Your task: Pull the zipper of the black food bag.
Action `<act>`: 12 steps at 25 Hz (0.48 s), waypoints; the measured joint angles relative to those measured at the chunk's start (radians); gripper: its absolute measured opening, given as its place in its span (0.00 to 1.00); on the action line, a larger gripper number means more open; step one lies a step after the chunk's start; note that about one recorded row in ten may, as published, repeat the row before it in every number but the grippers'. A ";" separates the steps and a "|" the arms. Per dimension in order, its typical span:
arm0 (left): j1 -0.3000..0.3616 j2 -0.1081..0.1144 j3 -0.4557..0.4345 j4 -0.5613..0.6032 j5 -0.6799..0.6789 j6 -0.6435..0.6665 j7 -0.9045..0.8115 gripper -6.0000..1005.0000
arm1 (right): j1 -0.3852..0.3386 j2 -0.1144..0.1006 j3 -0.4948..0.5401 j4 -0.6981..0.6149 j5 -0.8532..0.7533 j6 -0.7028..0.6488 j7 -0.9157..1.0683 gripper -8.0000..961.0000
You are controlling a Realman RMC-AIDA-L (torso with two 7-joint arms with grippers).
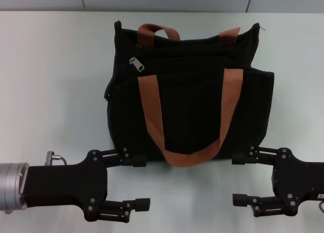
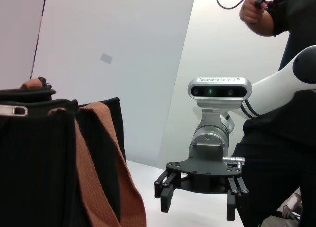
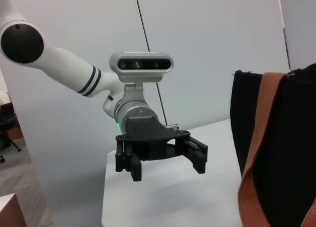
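The black food bag (image 1: 195,116) stands upright in the middle of the white table, with two orange-brown strap handles (image 1: 153,109). The silver zipper pull (image 1: 136,64) sits near the bag's upper left, on the zip line. My left gripper (image 1: 137,182) is open and empty at the near left, just in front of the bag's lower left corner. My right gripper (image 1: 242,179) is open and empty at the near right, by the lower right corner. The left wrist view shows the bag (image 2: 34,163), the zipper pull (image 2: 14,110) and the right gripper (image 2: 197,197). The right wrist view shows the bag (image 3: 286,153) and the left gripper (image 3: 165,167).
The white table (image 1: 50,66) stretches to both sides of the bag, with a grey wall behind its far edge. A person in dark clothes (image 2: 281,138) stands behind the right arm in the left wrist view.
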 joint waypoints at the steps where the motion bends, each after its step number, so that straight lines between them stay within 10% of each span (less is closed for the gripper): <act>1: 0.000 0.000 0.000 0.000 0.000 0.000 0.000 0.82 | 0.001 0.000 0.000 0.000 0.000 0.005 0.000 0.84; 12: 0.000 -0.002 0.000 0.000 0.000 0.000 0.000 0.82 | 0.008 0.000 0.000 0.002 0.000 0.009 0.000 0.84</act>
